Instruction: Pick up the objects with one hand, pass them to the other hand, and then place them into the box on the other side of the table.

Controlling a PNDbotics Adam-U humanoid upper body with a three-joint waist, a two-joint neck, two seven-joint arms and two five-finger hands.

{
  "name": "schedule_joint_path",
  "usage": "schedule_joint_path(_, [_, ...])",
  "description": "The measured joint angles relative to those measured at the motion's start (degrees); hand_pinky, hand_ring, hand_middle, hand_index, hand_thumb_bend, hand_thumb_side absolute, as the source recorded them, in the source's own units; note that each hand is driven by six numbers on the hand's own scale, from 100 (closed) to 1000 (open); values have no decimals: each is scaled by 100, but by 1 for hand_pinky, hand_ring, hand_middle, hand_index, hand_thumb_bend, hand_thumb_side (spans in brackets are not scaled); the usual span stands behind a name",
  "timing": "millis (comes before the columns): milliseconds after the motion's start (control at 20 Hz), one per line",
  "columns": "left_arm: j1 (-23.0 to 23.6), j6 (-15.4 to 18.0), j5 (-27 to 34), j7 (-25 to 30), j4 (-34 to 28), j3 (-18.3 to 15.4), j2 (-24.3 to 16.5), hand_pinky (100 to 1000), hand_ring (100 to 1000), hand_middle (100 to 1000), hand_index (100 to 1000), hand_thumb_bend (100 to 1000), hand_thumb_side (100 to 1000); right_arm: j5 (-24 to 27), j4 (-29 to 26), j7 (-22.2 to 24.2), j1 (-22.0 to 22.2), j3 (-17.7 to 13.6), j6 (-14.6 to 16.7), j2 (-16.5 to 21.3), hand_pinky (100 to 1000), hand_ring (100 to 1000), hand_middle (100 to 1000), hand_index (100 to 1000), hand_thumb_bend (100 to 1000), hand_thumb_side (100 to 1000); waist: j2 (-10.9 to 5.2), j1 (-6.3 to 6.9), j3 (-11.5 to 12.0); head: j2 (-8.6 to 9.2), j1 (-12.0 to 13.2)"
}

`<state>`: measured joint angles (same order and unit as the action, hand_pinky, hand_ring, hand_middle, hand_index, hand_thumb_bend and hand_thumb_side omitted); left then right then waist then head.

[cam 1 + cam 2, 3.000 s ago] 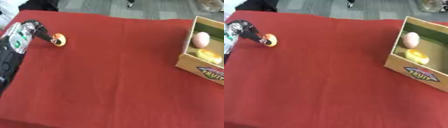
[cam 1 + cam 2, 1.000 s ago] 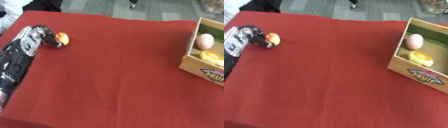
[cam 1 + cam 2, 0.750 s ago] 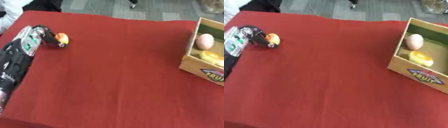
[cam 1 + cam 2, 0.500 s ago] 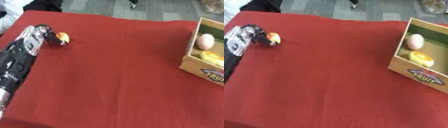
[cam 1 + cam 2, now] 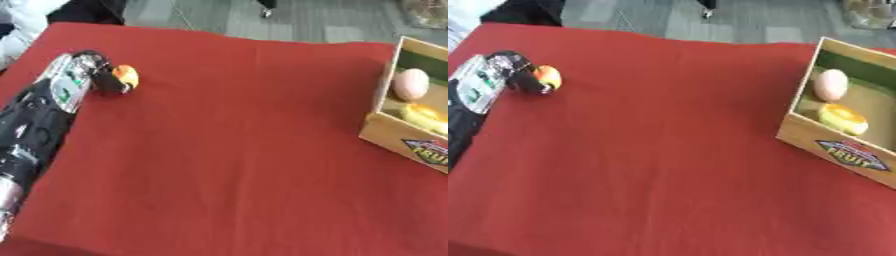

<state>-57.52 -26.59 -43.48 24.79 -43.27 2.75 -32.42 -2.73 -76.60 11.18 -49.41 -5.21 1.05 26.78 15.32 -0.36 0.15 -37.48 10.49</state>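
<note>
Orange obj (image 5: 128, 76) in left hand (image 5: 92, 70) fingers, far-left of table.

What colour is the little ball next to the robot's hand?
Orange ball, by the left hand; clearest in the right eye view.

Small orange fruit (image 5: 127, 76) on red cloth, far left, well apart from wooden box (image 5: 843, 150).

Left arm (image 5: 31, 130) enters from 7 o'clock, forearm running up toward 1 o'clock. Left hand (image 5: 87, 70) sits at the far-left table edge, fingers curled around a small orange object (image 5: 125, 77). Wrist straight, back of hand facing up. Right arm, hand: out of frame.
</note>
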Motion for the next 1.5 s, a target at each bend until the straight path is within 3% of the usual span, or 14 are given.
schedule_joint_path(400, [79,75,99,-31,-508,175,-63,721,582,501,458,271,183,5,1,3,5,0,1,-33,1000,1000,764,871,100,423,-4,0,62,-68,-59])
schedule_joint_path(1150, [239,94,286,-19,-899,211,-186,705,559,478,454,238,198,44,2,3,5,2,5,-43,1000,1000,764,872,100,428,-7,-13,105,-116,-104])
schedule_joint_path(1500, [589,390,760,-377,-1655,311,-362,692,535,461,453,207,197,169,-88,23,-41,64,23,-51,1000,1000,768,874,100,370,-7,-24,122,-122,-181])
